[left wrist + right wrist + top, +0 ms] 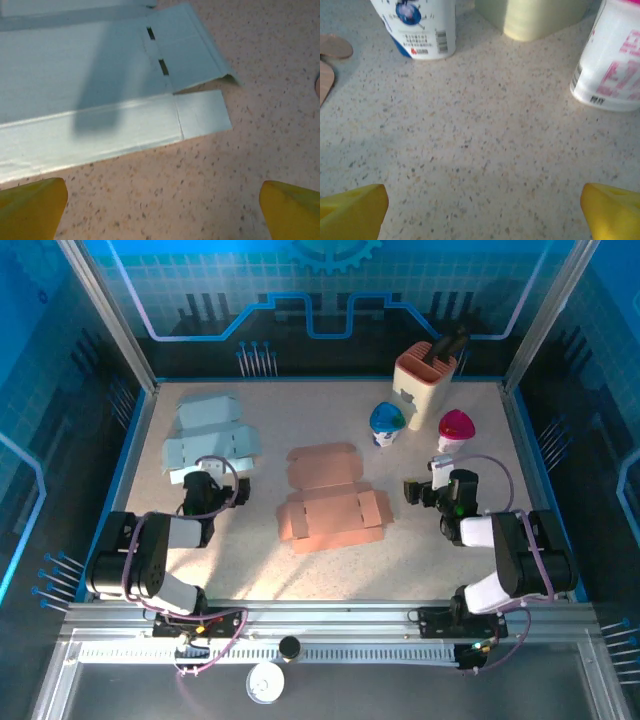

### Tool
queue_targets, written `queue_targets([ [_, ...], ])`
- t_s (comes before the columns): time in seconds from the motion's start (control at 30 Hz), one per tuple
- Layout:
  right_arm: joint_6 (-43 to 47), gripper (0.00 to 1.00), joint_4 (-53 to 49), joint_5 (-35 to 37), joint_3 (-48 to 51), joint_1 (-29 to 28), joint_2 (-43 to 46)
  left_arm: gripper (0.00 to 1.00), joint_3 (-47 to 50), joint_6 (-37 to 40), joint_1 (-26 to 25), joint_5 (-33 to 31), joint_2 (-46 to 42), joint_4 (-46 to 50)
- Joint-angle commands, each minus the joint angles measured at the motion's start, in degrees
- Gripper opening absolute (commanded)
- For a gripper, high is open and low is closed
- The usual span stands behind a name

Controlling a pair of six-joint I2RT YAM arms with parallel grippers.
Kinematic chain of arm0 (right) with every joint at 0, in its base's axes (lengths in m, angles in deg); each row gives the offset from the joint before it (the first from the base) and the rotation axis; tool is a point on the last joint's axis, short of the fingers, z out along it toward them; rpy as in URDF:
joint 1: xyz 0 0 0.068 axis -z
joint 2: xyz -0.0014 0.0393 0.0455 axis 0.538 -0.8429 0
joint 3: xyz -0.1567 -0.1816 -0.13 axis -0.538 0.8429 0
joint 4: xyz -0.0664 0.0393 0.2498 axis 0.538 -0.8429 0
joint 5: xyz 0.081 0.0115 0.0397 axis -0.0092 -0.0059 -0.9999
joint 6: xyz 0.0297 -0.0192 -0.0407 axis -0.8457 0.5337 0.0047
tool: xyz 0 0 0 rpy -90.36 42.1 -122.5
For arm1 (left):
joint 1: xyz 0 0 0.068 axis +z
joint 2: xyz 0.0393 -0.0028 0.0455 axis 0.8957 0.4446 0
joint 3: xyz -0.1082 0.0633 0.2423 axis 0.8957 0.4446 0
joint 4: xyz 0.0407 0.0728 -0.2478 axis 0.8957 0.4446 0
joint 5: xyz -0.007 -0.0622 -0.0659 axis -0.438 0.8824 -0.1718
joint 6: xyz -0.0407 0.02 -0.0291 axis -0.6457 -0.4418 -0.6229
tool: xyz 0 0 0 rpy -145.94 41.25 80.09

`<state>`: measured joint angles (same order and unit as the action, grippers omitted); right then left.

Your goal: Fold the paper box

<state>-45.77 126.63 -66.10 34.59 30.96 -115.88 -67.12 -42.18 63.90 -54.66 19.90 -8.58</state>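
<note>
A flat brown paper box lies unfolded at the table's centre, and its edge shows at the left of the right wrist view. A flat light-blue paper box lies at the back left; in the left wrist view its panels and flaps spread just ahead of my fingers. My left gripper sits at this blue box's near edge, open, with bare table between its yellow fingertips. My right gripper hovers to the right of the brown box, open and empty.
A blue-capped bottle and a pink-capped bottle stand at the back right. Behind them is a beige holder. Blue walls with metal posts ring the speckled table.
</note>
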Motion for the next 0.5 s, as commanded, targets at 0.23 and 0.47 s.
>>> queue_targets([
  [0.23, -0.7, 1.00, 9.1, 2.5, -2.9, -1.5, -2.0, 0.99, -2.9, -2.4, -0.8, -1.0, 2.4, -10.1],
  [0.47, -0.7, 1.00, 9.0, 2.5, -2.9, -1.5, -2.0, 0.99, -2.9, -2.4, -0.8, -1.0, 2.4, -10.1],
])
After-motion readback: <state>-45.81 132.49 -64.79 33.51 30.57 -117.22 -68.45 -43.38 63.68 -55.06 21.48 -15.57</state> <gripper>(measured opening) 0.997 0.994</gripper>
